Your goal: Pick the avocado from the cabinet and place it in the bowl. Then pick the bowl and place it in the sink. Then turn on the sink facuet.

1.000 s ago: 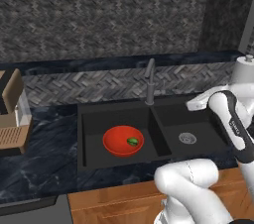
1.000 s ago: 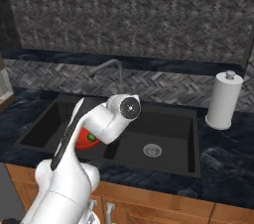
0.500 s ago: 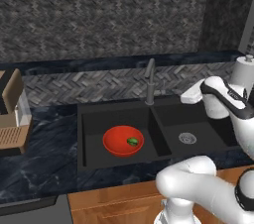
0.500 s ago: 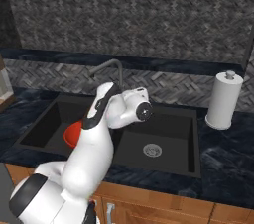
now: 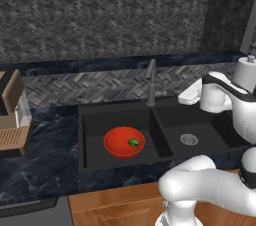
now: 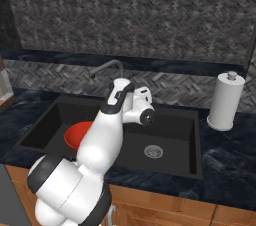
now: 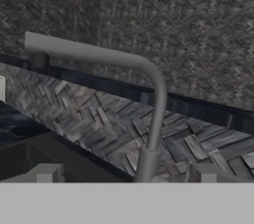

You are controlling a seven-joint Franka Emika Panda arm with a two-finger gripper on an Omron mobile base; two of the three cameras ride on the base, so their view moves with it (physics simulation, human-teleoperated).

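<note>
The pincer (image 7: 126, 173), jaws apart and empty, faces the sink faucet (image 7: 149, 94) close up. No writing is legible. The left base view shows the avocado (image 5: 133, 143) inside the bowl (image 5: 117, 146), in the sink's (image 5: 90, 125) left basin.

bowl (image 6: 80, 134) half behind arm (right view)

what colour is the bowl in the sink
Glossy red. The bowl shows best in the left base view, sitting in the left basin.

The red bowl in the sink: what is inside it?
The bowl holds the avocado, off-centre. In the right base view the arm covers most of the bowl.
</note>
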